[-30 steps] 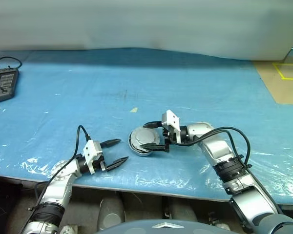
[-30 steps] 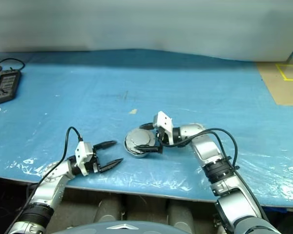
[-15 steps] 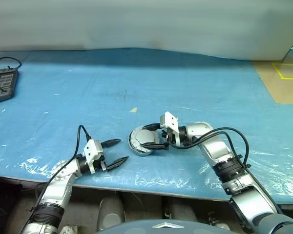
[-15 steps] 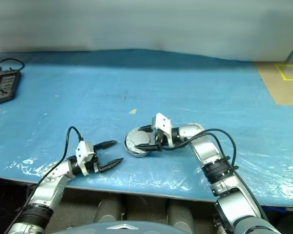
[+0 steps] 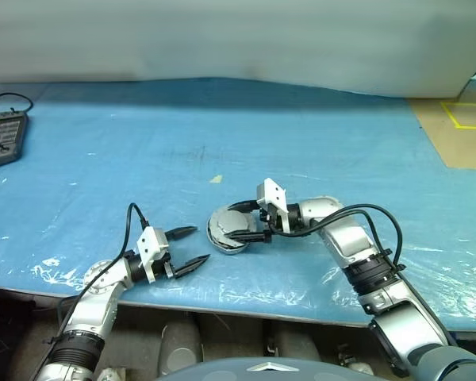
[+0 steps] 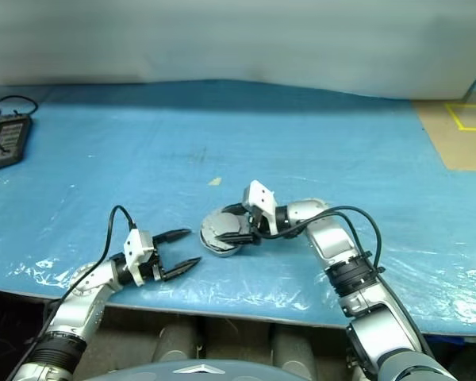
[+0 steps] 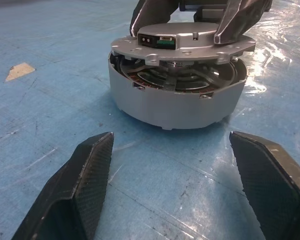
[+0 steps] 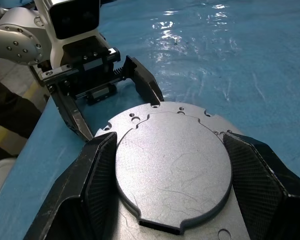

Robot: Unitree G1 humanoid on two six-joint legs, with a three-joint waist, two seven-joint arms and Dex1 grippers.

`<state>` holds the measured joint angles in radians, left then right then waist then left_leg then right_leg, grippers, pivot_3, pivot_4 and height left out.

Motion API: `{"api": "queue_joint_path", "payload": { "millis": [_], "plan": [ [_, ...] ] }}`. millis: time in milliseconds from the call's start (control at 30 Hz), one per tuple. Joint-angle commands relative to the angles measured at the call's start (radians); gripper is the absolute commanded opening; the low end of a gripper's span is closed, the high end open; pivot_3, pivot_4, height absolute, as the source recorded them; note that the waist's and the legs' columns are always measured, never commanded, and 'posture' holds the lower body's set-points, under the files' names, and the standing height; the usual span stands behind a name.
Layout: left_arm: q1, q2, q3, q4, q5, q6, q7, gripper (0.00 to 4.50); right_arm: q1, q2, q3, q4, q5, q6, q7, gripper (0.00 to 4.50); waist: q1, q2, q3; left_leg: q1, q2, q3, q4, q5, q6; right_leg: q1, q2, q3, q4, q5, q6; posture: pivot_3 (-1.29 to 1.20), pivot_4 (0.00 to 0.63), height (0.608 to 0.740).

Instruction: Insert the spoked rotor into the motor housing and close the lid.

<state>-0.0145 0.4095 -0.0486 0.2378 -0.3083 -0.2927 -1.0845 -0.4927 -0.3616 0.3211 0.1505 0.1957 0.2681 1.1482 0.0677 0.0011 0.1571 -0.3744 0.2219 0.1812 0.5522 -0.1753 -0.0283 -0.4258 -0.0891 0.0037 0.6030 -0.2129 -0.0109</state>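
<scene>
- Two end effectors: right end effector grips the lid on the motor housing; left end effector open, empty.
- You're closing the lid; seat it flush next.

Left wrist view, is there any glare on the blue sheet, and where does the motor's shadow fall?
Left wrist view: bright glare on the blue sheet beside the motor housing, with a soft dark shadow hugging its base. Left eye view: white glints along the sheet's wrinkled near edge.

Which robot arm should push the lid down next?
Probably the right: its gripper already straddles the lid on the housing. The left gripper sits open beside it.
</scene>
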Motion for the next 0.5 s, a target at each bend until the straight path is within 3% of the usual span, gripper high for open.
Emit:
{"api": "queue_joint_path", "payload": {
  "millis": [33,500],
  "plan": [
    [0.013,0.005,-0.003,-0.029,0.001,0.002,0.008,3.89,-0.024,0.014,0.006,-0.047,-0.017,-0.030,-0.028,3.26,0.000,-0.001,0.000,0.000,0.000,0.000,0.000,0.000,0.000,0.000,0.000,0.000,0.000,0.000,0.000,0.00,0.150,0.740],
    [0.023,0.009,-0.005,-0.040,0.001,0.012,0.015,3.89,-0.044,0.013,0.054,-0.052,-0.100,0.047,-0.096,3.26,-0.002,-0.001,0.001,0.001,0.000,0.000,0.000,0.000,0.000,0.000,0.000,0.000,0.001,0.000,0.000,0.00,0.150,0.740]
  ]
}}
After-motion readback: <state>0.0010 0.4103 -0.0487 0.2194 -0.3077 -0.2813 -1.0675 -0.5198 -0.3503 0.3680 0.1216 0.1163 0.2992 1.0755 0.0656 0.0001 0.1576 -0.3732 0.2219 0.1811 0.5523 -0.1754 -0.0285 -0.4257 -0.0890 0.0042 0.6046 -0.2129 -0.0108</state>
